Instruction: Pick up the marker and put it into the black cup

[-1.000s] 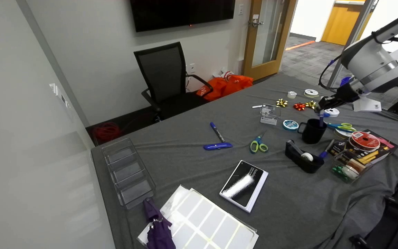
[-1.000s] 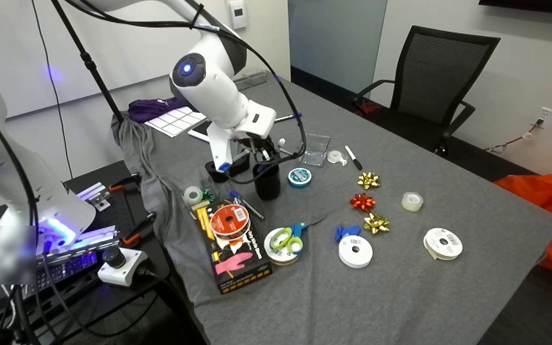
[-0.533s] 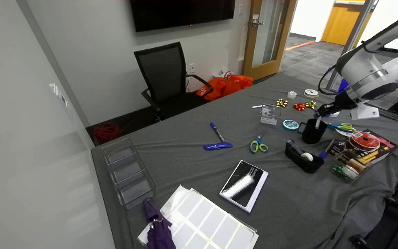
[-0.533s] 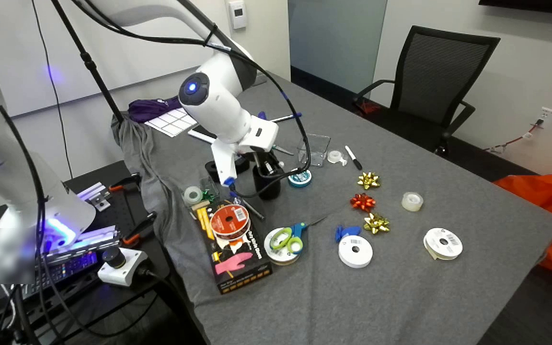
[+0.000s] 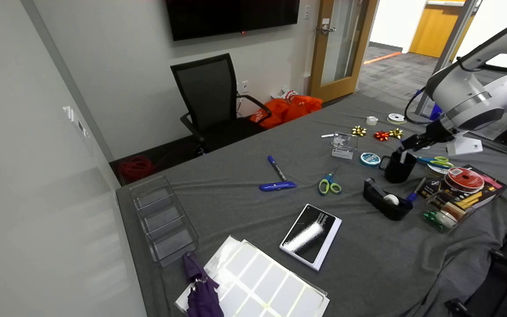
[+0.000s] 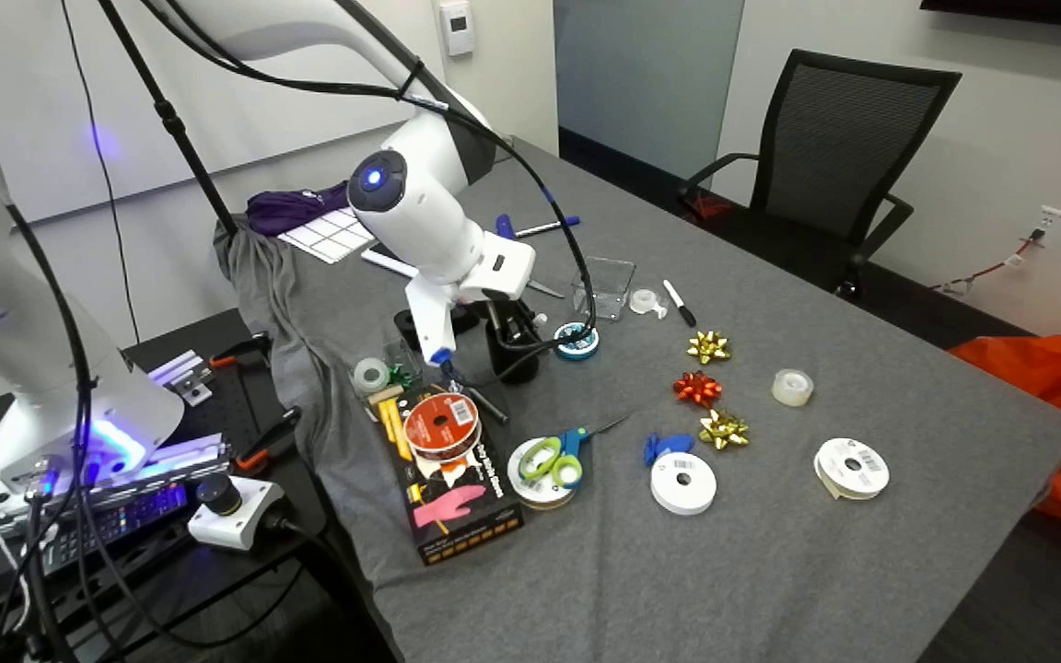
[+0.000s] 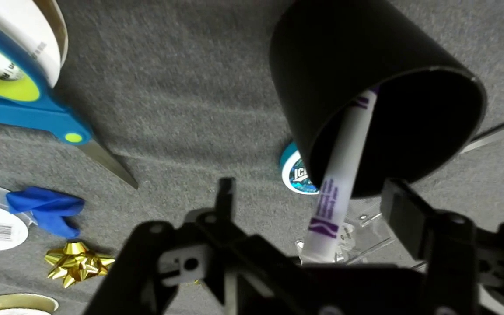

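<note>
In the wrist view the black cup (image 7: 322, 65) appears tipped by the camera angle, its dark mouth facing me. A white marker with purple bands (image 7: 344, 166) leans against the inside of its rim, lower end in the cup and white tail sticking out. My gripper (image 7: 311, 192) is open, with a finger (image 7: 403, 214) well apart from the marker on either side. Both exterior views show the cup (image 5: 398, 171) upright on the cloth, and my gripper (image 5: 403, 147) directly over its mouth. The marker's bottom tip is hidden inside.
Beside the cup are a black tape dispenser (image 5: 387, 200), a blue round tin (image 5: 370, 159) and green-blue scissors (image 6: 560, 459). A black glove box (image 6: 452, 479) carries a red ribbon spool (image 6: 441, 425). Gift bows and white spools lie farther off, with a clear plastic box (image 6: 604, 287) nearby.
The arm has come down and shifted slightly over the cup, lowering the marker farther into it. The fingers have spread away from the marker. Other things on the table stay put.
</note>
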